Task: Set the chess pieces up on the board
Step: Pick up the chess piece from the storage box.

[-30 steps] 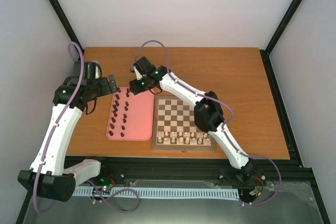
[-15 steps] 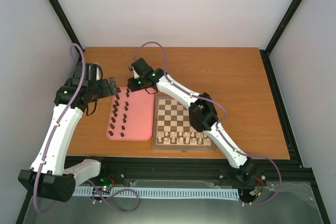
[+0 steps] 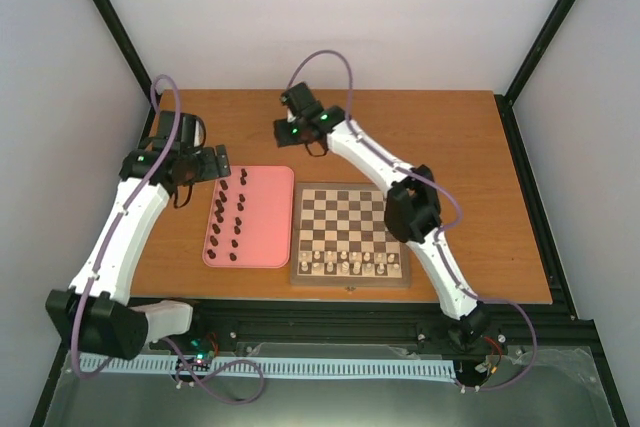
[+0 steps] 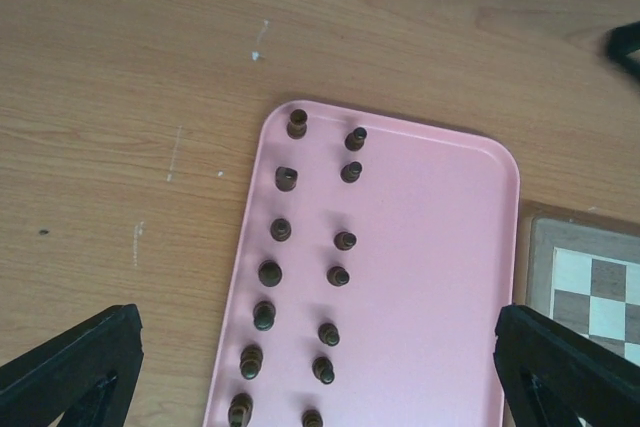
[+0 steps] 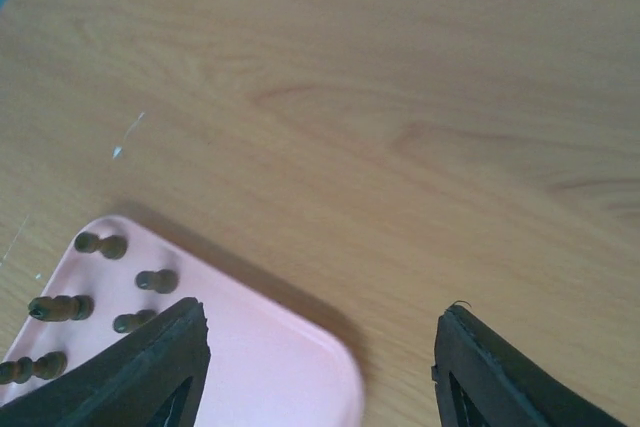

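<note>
The left gripper [image 4: 315, 337] hangs wide open and empty over the pink rounded tray [image 4: 440, 247] holding the small dark brown chess pieces [image 4: 270, 273], probably lining up a pick. The right gripper [image 5: 320, 332], jaws apart and empty, hovers farther back, off the checkered wooden chessboard [image 3: 345, 209] right of the tray.

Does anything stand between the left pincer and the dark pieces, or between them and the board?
Nothing visible does. The open left pincer hangs over the dark pieces on the pink tray, nothing between. The board lies beside the tray; white pieces fill only its near rows.
</note>
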Available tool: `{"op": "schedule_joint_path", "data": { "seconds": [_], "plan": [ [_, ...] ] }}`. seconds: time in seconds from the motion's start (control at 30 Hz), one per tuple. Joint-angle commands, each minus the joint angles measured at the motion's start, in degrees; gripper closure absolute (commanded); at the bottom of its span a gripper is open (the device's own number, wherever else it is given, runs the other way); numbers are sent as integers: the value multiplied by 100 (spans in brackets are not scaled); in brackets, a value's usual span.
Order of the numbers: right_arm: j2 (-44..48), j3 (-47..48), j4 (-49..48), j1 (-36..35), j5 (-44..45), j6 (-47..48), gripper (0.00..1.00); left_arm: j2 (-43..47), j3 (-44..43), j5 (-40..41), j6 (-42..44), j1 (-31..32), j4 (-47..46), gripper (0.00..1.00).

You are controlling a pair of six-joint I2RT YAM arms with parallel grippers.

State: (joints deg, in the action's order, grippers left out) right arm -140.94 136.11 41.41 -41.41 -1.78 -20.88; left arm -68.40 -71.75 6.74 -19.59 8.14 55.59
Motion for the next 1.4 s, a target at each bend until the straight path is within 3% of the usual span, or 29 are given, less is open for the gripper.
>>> {"op": "schedule_joint_path", "data": {
  "seconds": [0.0, 0.27, 0.47, 0.67, 1.37],
  "plan": [
    [1046, -521, 400, 513, 268, 223, 37, -595, -429, -347, 250, 2, -224, 3],
    [2602, -2951, 246, 1789, 234, 535, 33, -2564, -1602, -443, 504, 216, -289, 6],
    [3119, -4035, 68, 2146, 354, 864, 31, -3794, -2534, -678, 488, 414, -188, 14],
    [3213, -4341, 0, 2589, 109, 902, 31, -4459, -2753, -644, 433, 475, -233, 37],
    [3236, -4524, -19, 2928, -225, 937, 31, -4814, -2254, -218, -139, 454, -363, 41]
  ]
}}
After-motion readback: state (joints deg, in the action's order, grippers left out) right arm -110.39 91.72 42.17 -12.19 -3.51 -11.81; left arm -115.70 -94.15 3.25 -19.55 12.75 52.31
